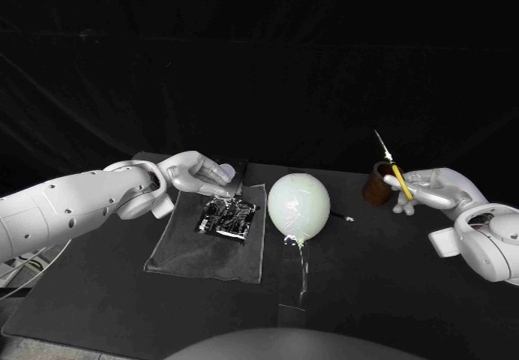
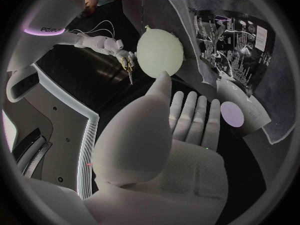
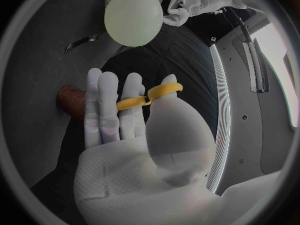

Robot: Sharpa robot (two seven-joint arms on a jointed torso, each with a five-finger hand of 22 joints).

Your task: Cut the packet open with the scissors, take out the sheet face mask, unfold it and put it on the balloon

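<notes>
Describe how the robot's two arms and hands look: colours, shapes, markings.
The left arm and right arm are smooth, rounded white shells, the left dotted with small dark holes. The left hand and right hand are silver with slim, rounded fingers; the wrist views show finely textured pale palm pads.

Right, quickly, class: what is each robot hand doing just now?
Left robot hand: open, holding nothing.
Right robot hand: holding the scissors.
</notes>
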